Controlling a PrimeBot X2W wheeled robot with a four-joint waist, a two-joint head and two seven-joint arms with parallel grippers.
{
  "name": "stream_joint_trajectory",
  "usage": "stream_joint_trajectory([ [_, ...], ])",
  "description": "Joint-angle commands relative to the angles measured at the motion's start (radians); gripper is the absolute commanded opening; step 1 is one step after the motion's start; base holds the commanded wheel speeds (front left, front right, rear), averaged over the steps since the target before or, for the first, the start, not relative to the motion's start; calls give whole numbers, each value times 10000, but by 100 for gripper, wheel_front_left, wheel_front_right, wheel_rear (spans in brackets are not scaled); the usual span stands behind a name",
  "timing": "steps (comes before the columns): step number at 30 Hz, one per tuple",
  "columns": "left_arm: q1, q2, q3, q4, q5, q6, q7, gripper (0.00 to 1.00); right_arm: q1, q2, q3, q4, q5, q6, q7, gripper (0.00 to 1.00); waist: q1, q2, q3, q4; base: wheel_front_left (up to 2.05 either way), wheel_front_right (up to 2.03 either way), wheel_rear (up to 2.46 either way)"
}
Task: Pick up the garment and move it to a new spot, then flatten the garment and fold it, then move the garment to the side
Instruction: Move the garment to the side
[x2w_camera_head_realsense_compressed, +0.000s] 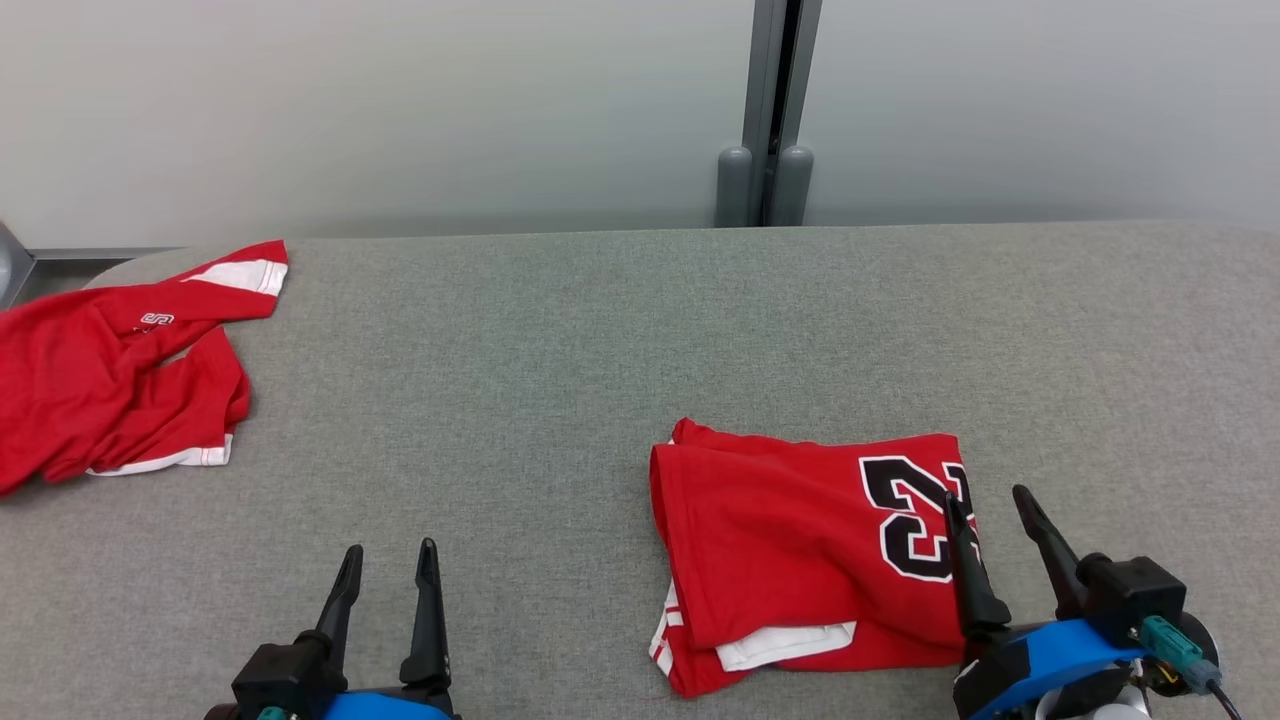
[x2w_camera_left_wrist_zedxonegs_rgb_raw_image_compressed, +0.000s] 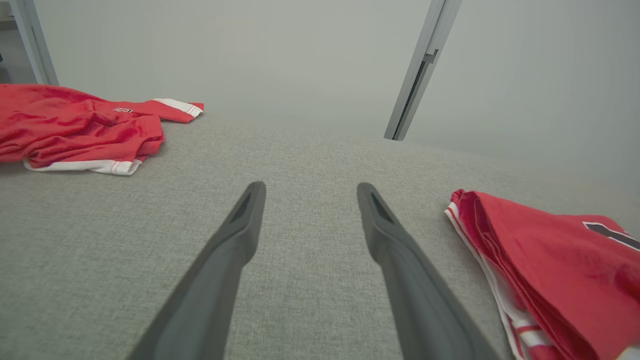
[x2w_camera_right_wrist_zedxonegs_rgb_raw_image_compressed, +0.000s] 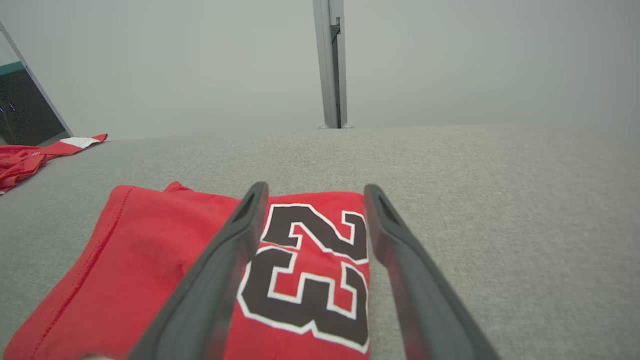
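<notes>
In the head view the folded garment (x2w_camera_head_realsense_compressed: 790, 540) lies on the desk (x2w_camera_head_realsense_compressed: 560, 340) toward 5 o'clock, with white hems peeking out at its near edge. My right hand (x2w_camera_head_realsense_compressed: 985, 497) is over its 3 o'clock edge, fingers apart and holding nothing. My left hand (x2w_camera_head_realsense_compressed: 390, 547) is at 7 o'clock over bare desk, also apart and empty. A crumpled garment (x2w_camera_head_realsense_compressed: 100, 380) lies well apart at 9 o'clock. In the left wrist view, my left hand (x2w_camera_left_wrist_zedxonegs_rgb_raw_image_compressed: 310, 186) points at bare cloth. The folded garment (x2w_camera_left_wrist_zedxonegs_rgb_raw_image_compressed: 550, 260) shows its stacked layers at 4 o'clock. In the right wrist view my right hand (x2w_camera_right_wrist_zedxonegs_rgb_raw_image_compressed: 316, 186) straddles the printed number (x2w_camera_right_wrist_zedxonegs_rgb_raw_image_compressed: 310, 270), fingertips near the far edge. I judge the folding done and the move to the side next. To do it well I should bring my left hand to the 9 o'clock edge and pinch every layer on both sides. Then I should lift level and low, so the fold does not fall open.
</notes>
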Motion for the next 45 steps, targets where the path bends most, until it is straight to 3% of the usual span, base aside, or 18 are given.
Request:
stream_joint_trajectory([
  [1, -172, -3, 53, -8, 103, -20, -47, 100, -221, 6, 2, 155, -243, 1, -22, 100, 1, 0, 47, 16, 0, 0, 0],
  [4, -248, -27, 101, -41, 161, -43, -47, 100, -646, 2, -187, 328, -628, 1, 565, 100, 1, 0, 156, 33, 0, 0, 0],
  [8, -304, -59, 174, -70, 231, -78, -47, 100, -1188, -294, -402, 390, -1163, -1, 2375, 100, 1, 0, 306, 93, 0, 0, 0],
  [16, -399, -110, 203, -79, 306, -125, -47, 100, -1452, -1647, 29, 301, 120, 1, 6042, 100, 1, 0, 643, 412, 0, 0, 0],
  [26, -540, -136, 204, -130, 414, -200, -46, 100, -1661, -2216, 884, 355, 2121, 3, 7419, 100, 1, 0, 1105, 677, 0, 0, 0],
  [27, -577, -137, 207, -178, 460, -203, -47, 100, -1677, -2225, 999, 465, 2249, 3, 7494, 89, 1, 0, 1140, 691, 0, 0, 0],
  [28, -607, -139, 215, -215, 470, -208, -46, 100, -1718, -2229, 1106, 585, 2344, 3, 7553, 52, 1, 0, 1175, 700, 0, 0, 0],
  [30, -630, -139, 233, -295, 526, -214, -47, 100, -1830, -2249, 1258, 785, 2451, 3, 7544, 23, 1, 0, 1252, 702, 0, 0, 0],
  [31, -645, -140, 238, -334, 551, -220, -47, 100, -1908, -2250, 1287, 845, 2515, 3, 7432, 4, 1, 0, 1292, 687, 0, 0, 0],
  [32, -674, -141, 239, -375, 590, -210, -47, 100, -1995, -2264, 1308, 888, 2511, 3, 7282, 0, 1, 0, 1341, 654, 0, 0, 0],
  [38, -793, -145, 242, -636, 775, -293, -46, 100, -2625, -2422, 959, 1024, 2337, -8, 6179, 0, 1, 0, 1642, 194, 0, 0, 0],
  [45, -1123, 28, 260, -1304, 1043, -452, -47, 100, -3447, -2759, 452, 1269, 1914, -4, 5173, 0, 1, 0, 2293, -1303, 0, 0, 0],
])
